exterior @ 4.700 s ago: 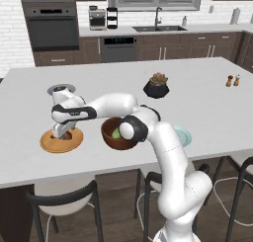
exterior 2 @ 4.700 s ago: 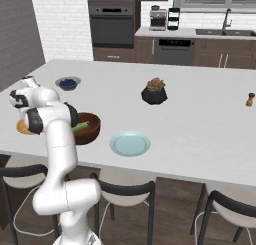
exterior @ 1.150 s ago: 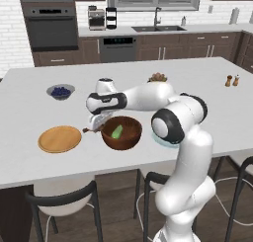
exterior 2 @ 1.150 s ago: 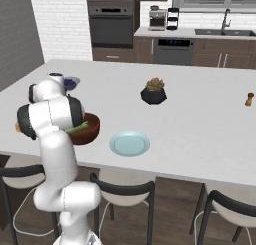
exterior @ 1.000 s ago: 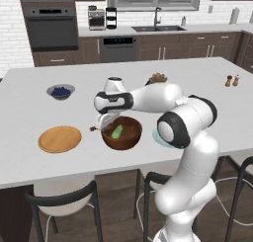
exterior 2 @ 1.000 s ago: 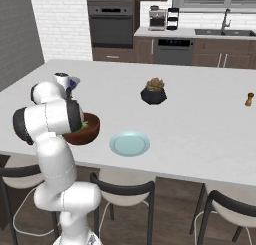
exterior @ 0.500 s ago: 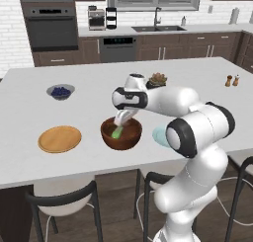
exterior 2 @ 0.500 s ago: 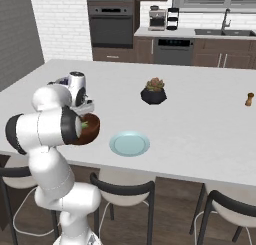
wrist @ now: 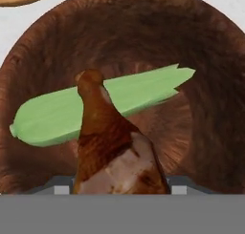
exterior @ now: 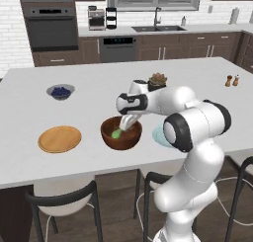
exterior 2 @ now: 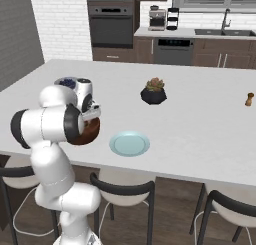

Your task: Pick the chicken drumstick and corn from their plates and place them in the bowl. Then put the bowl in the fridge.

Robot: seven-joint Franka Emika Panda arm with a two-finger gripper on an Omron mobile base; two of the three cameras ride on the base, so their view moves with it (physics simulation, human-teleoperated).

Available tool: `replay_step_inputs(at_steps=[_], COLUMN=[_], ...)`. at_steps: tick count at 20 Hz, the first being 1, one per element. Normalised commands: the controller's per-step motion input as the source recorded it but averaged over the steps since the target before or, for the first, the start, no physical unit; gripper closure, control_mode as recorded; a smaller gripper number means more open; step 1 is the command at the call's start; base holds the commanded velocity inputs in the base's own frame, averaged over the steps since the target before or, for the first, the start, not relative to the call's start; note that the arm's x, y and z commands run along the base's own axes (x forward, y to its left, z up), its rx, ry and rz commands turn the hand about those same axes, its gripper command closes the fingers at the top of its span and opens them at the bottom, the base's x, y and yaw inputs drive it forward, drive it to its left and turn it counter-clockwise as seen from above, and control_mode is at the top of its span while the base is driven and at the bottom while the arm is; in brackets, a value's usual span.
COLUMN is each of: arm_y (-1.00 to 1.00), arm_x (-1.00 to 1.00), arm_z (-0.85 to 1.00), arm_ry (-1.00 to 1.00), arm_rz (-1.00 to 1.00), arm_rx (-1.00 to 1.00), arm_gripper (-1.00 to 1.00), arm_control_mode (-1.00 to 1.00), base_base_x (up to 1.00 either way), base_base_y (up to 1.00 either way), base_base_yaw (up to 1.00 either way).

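Two plates lie on the white bench (exterior: pixel 89 172) in the left base view: a tan wooden plate (exterior: pixel 60 139) at the left, and a pale blue-green plate (exterior: pixel 157 135) mostly hidden behind the arm's elbow. Between them sits the dark wooden bowl (exterior: pixel 121 133), with the green corn (exterior: pixel 116 134) showing inside it. The pincer (exterior: pixel 129 120) hangs just over the bowl's opening, pointing down into it. A small grey bowl of blueberries (exterior: pixel 61 91) stands farther back on the left, a potted succulent (exterior: pixel 157 80) behind the arm, and two small shakers (exterior: pixel 231 80) far right.

From the right base view, the blue-green plate (exterior 2: pixel 129 143) lies bare near the bench's front edge. The wooden bowl (exterior 2: pixel 90 131) is largely covered by the arm, its rim peeking out just left of that plate. The succulent (exterior 2: pixel 153 91) stands well behind.

Through the hand view, the bowl (wrist: pixel 210 94) spreads wide, the corn (wrist: pixel 57 113) lying across its bottom. The chicken drumstick (wrist: pixel 112 147) stands in front of the corn, thick end down between the fingers; the pincer pinches it, held over the bowl.
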Motion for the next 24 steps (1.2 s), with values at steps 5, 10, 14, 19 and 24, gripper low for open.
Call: replay_step_inputs(at_steps=[5, 10, 14, 19, 24], arm_y=[0.01, 0.00, 0.00, 0.00, 0.00], arm_x=[0.13, 0.00, 0.00, 0.00, 0.00], arm_z=[-0.29, -0.44, -0.30, 0.05, 0.46], arm_ry=[0.00, 0.00, 0.00, 0.01, 0.00], arm_rz=[0.00, 0.00, 0.00, 0.00, 0.00], arm_rx=[0.00, -0.01, -0.01, 0.00, 0.00], arm_gripper=[-1.00, -1.00, -1.00, -1.00, -1.00], arm_control_mode=[-1.00, -1.00, -1.00, -1.00, -1.00], base_base_x=[0.00, 0.00, 0.00, 0.00, 0.00], base_base_y=[0.00, 0.00, 0.00, 0.00, 0.00], base_base_yaw=[0.00, 0.00, 0.00, 0.00, 0.00])
